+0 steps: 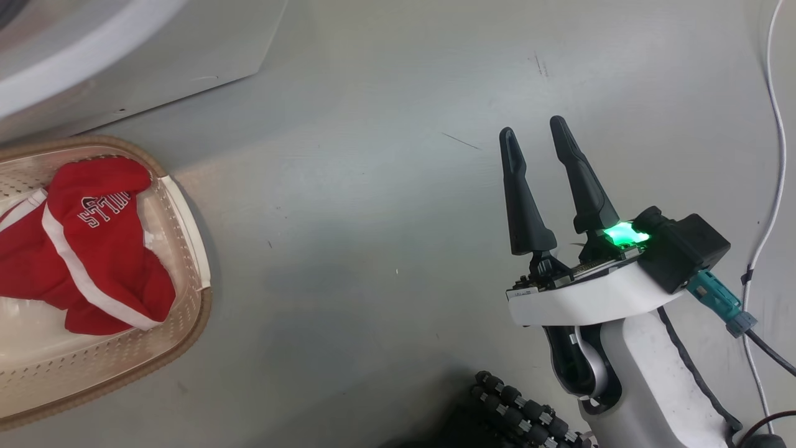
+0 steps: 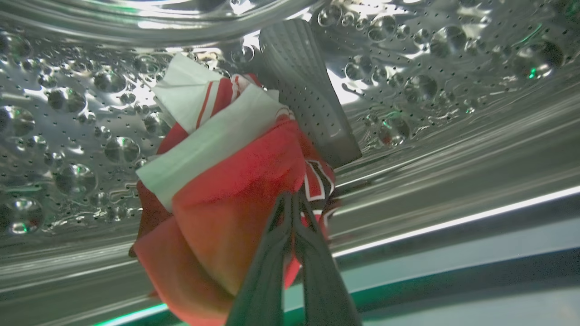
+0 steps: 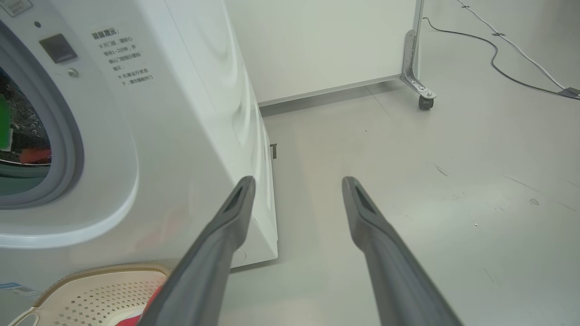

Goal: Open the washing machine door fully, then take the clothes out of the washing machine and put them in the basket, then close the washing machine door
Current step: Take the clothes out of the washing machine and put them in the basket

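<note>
Inside the steel drum (image 2: 68,136) of the washing machine (image 3: 181,113), my left gripper (image 2: 291,199) is shut, its tips pinching a bunched red and white garment (image 2: 235,181) of the clothes. Another red garment with white stripes and lettering (image 1: 93,249) lies in the cream basket (image 1: 186,211) on the floor in front of the machine. My right gripper (image 1: 532,127) hangs open over bare floor to the right of the basket, holding nothing. In the right wrist view it (image 3: 297,181) points past the machine's front corner, with the basket (image 3: 99,290) at lower left. The washing machine door is out of view.
A grey ribbed paddle (image 2: 303,90) stands behind the garment in the drum. A wheeled white panel (image 3: 423,97) stands to the right of the machine. Cables (image 1: 774,155) run along the floor at the right. Open grey floor lies between basket and right arm.
</note>
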Robot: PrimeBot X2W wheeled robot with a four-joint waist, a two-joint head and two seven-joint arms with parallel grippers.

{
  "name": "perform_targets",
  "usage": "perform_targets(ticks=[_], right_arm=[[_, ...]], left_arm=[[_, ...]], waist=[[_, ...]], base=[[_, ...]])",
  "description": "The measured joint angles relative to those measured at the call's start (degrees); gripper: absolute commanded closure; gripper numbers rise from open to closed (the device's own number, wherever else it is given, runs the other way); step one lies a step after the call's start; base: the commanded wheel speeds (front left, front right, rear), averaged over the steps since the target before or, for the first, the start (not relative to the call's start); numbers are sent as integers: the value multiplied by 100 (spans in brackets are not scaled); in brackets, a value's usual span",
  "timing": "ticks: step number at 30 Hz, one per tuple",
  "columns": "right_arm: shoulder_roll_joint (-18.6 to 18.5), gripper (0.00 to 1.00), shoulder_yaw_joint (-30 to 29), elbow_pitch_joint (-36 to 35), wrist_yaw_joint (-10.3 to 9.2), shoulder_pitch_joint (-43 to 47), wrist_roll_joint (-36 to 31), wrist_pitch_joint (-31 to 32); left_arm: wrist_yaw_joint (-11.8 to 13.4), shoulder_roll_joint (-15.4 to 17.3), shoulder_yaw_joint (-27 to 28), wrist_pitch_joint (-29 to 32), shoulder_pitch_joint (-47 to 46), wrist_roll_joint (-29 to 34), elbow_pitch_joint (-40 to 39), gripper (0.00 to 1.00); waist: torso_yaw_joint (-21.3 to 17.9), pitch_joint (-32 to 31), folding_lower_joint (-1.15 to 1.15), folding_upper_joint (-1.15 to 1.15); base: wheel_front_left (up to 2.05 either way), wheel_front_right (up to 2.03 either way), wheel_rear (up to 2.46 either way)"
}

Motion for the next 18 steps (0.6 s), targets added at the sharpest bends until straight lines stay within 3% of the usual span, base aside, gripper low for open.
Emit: perform_targets(ticks=[18], right_arm=[[-3, 0, -196, 53, -42, -47, -159, 0]], left_arm=[[0, -281, 32, -1174, -14, 3, -402, 100]], waist=[[274, -143, 0, 0]], base=[[0, 0, 0]])
